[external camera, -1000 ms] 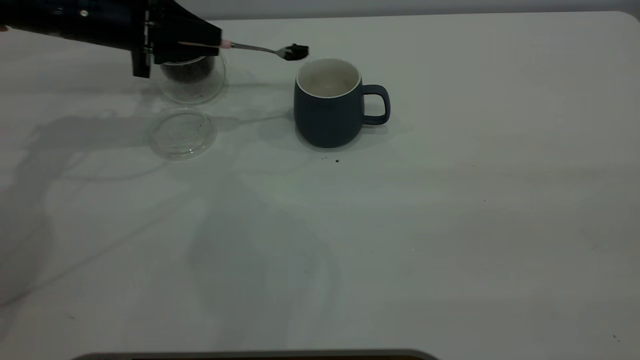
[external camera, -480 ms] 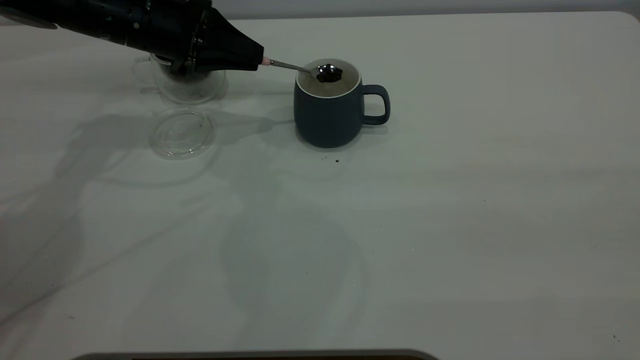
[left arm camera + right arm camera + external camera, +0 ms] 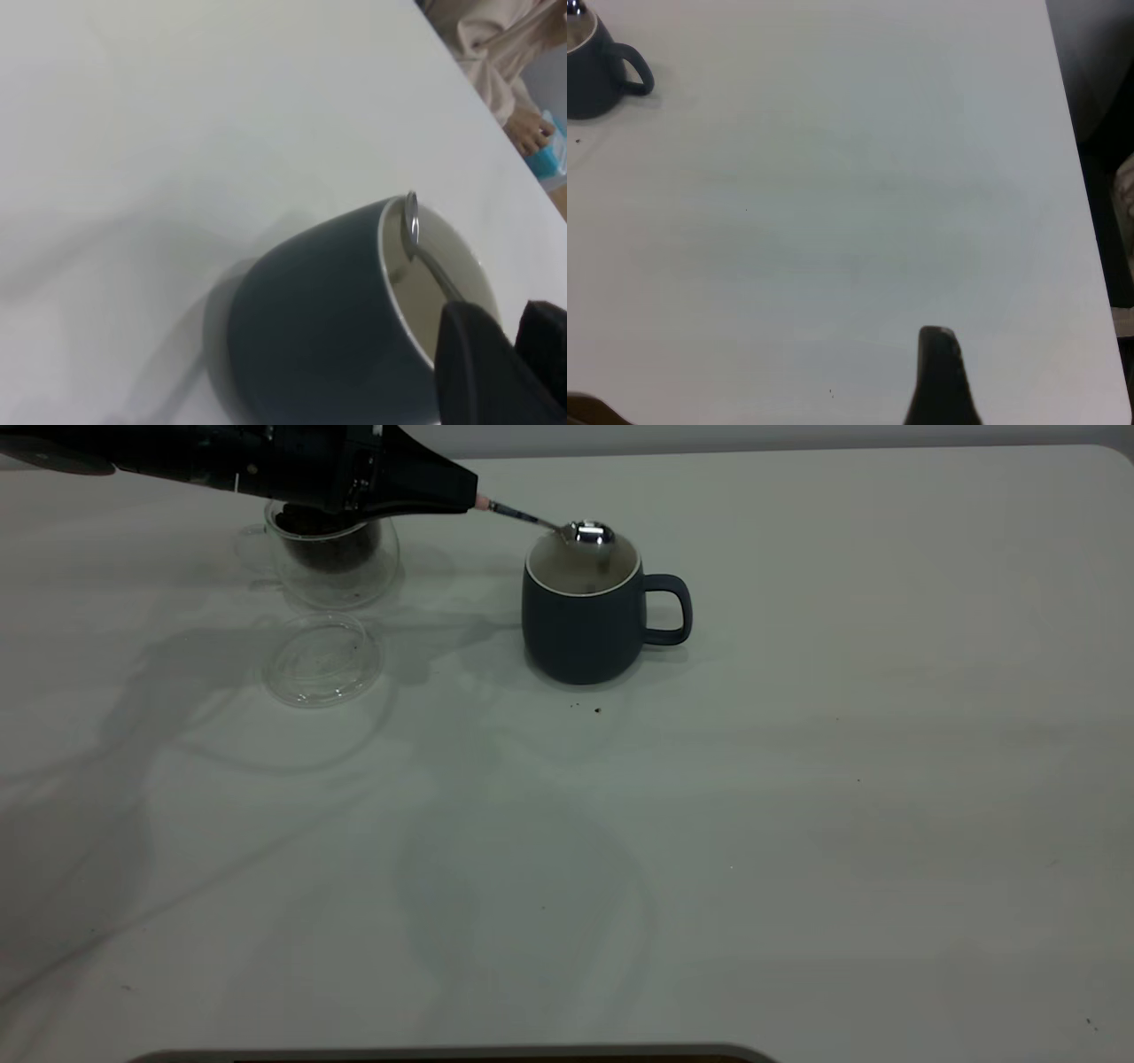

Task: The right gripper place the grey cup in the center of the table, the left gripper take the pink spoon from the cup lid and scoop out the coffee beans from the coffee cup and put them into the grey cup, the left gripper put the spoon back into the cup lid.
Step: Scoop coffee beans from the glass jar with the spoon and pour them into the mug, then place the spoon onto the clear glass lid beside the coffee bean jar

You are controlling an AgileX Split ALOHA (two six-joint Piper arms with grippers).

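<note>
The left pincer (image 3: 461, 496) is reaching in above the coffee cup (image 3: 332, 558) and is clamping tight on the pale handle of the pink spoon (image 3: 532, 517), so that only a stub of pink is showing past its tip. The spoon is slanting down toward the grey cup (image 3: 580, 615), and its shiny metal bowl (image 3: 589, 533) is hanging over the far side of the mug's rim; in the left wrist view the bowl (image 3: 411, 221) is standing on edge, turned sideways, with nothing showing in it. The coffee beans (image 3: 326, 549) are lying dark inside the glass cup, partly behind the arm. The cup lid (image 3: 321, 660) is lying flat on the desk (image 3: 797, 824), just in front of the coffee cup and apart from it.

The right pincer (image 3: 943, 376) is showing only one dark finger in its own wrist view, over bare desk well away from the mug (image 3: 594, 66); it is parted wide.

The desk is white, with a few dark specks (image 3: 592, 709) lying just in front of the grey cup. Beyond its far edge, a person's sleeve and hand (image 3: 523, 124) are showing in the left wrist view.
</note>
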